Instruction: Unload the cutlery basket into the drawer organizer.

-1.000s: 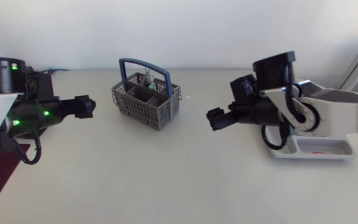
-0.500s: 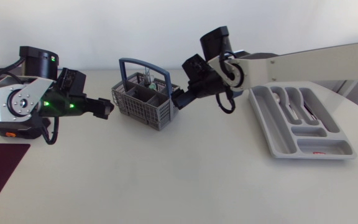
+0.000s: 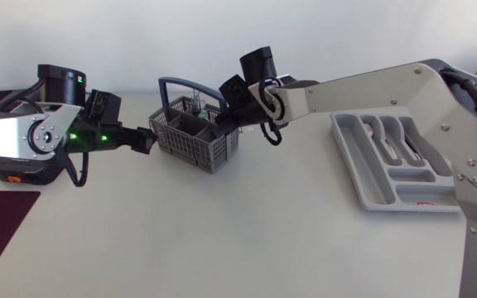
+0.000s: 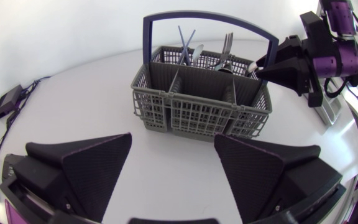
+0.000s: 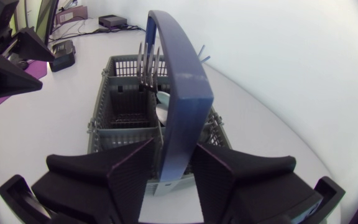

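Both sit at the basket [image 4: 197, 109]: left gripper [image 4: 173, 140] wide open, empty, should brace it; right gripper [image 5: 174, 149] grip unclear, lift cutlery [image 4: 225, 53] singly.

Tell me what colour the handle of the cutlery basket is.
Dark blue handle, on a grey basket; the right wrist view shows it best.

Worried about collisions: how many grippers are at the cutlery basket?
2. The left gripper, open, faces one end of the cutlery basket; the right gripper, open, straddles its blue handle at the other end.
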